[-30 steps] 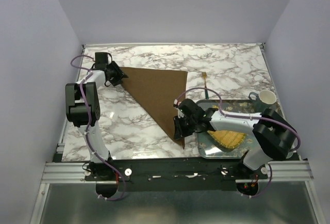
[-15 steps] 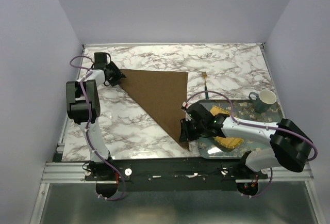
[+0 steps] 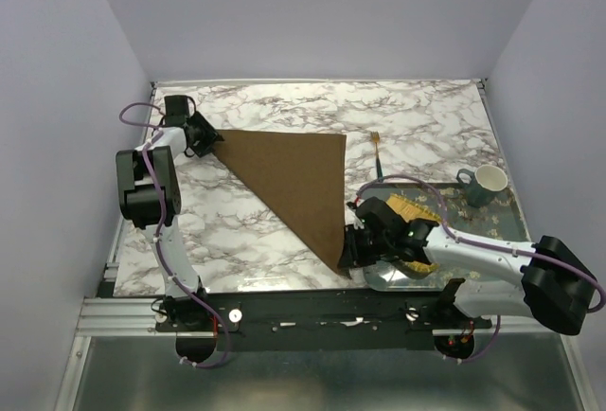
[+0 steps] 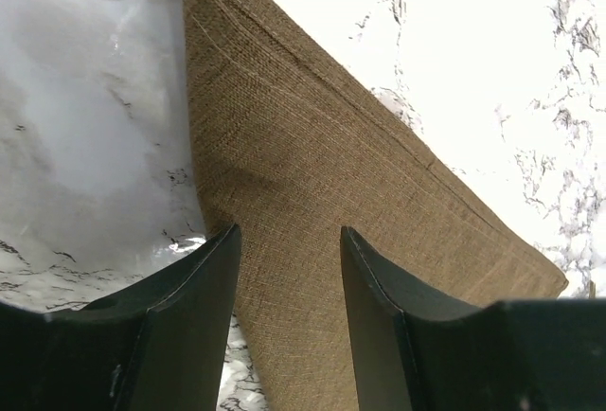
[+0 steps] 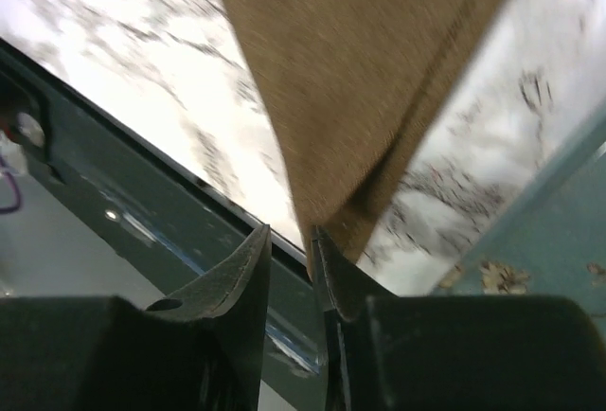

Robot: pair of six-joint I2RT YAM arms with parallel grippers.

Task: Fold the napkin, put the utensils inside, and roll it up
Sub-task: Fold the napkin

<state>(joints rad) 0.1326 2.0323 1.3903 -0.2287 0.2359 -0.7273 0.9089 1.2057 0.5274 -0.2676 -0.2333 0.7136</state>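
The dark brown napkin (image 3: pixel 294 169) lies folded into a triangle on the marble table. My left gripper (image 3: pixel 208 136) is at its far left corner. In the left wrist view the fingers stand apart (image 4: pixel 289 231) with the cloth (image 4: pixel 312 146) lying flat between and under them. My right gripper (image 3: pixel 348 252) is at the napkin's near tip by the table's front edge. Its jaws (image 5: pixel 289 233) show a narrow gap, and the cloth tip (image 5: pixel 360 70) rests against the right finger, not pinched. The fork (image 3: pixel 377 153), with gold tines and a teal handle, lies just right of the napkin.
A teal tray (image 3: pixel 478 217) sits at the near right with a yellow bamboo mat (image 3: pixel 414 233) in it, partly under my right arm. A white and teal mug (image 3: pixel 485 184) stands at the tray's far right corner. The black front rail (image 5: pixel 142 231) runs close below the right gripper.
My right gripper has moved right and toward the front edge, and the napkin's near tip shifted right with it. My left gripper has moved slightly left at the far corner.
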